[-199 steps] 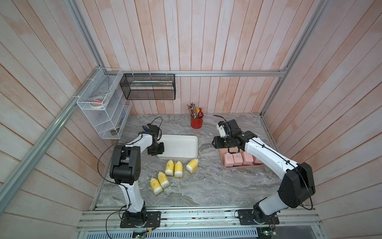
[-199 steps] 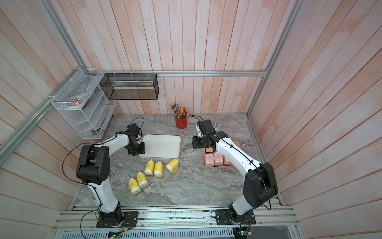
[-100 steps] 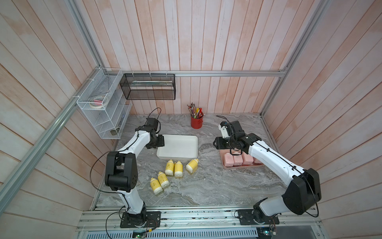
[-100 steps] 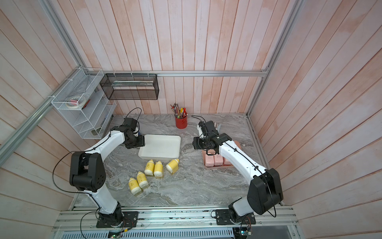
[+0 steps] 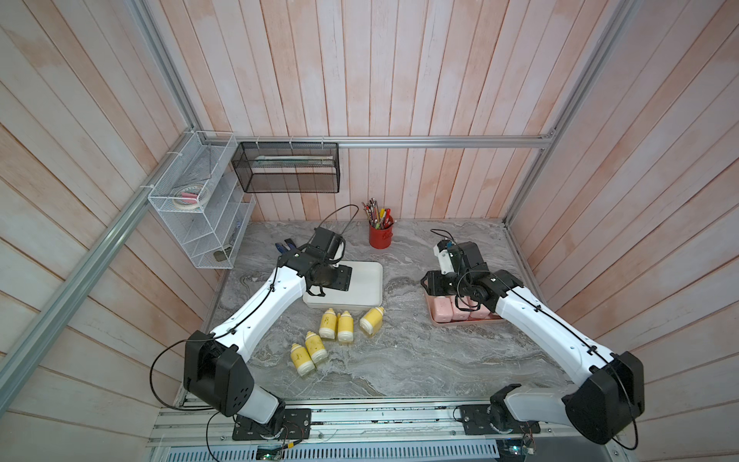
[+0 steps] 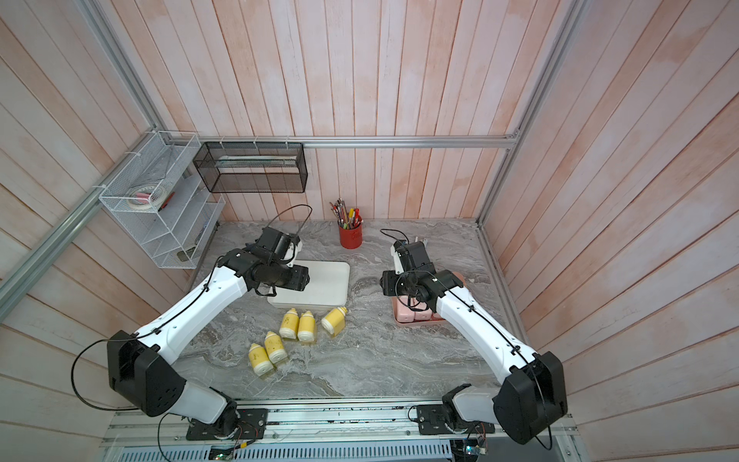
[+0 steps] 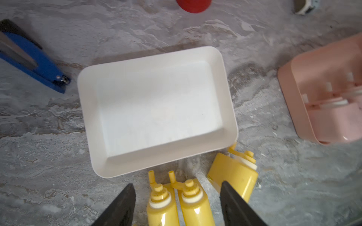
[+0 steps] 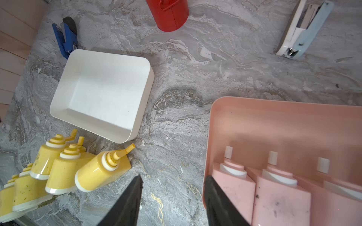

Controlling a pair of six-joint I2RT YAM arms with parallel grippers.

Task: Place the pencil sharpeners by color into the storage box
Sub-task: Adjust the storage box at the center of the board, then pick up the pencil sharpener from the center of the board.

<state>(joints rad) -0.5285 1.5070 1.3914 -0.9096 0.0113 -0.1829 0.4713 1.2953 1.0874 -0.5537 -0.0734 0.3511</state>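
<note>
the white storage box [image 7: 88, 121] is left empty. five yellow bottle-shaped sharpeners [image 5: 344, 326], cream-ended, are laid just beside it. boxy pink sharpeners [image 8: 233, 185] are packed in a pink tray [image 8: 254, 121] well apart from it, seemingly sorted. the left gripper [image 7: 176, 184] is spread empty over it, likely for a yellow pick. the right gripper [image 8: 174, 177] is likewise parted and empty.

Five yellow bottle-shaped sharpeners [image 5: 344, 326] lie at the white box's [image 5: 366, 285] six o'clock; pink boxy ones [image 8: 282, 193], perhaps four, sit side by side inside the pink box [image 8: 254, 121] at three o'clock.

Red pencil cup [image 5: 380, 237] w/ pens [image 5: 376, 210] at back; blue stapler [image 8: 66, 37] to its L, pale-blue stapler [image 8: 302, 31] to R.
</note>
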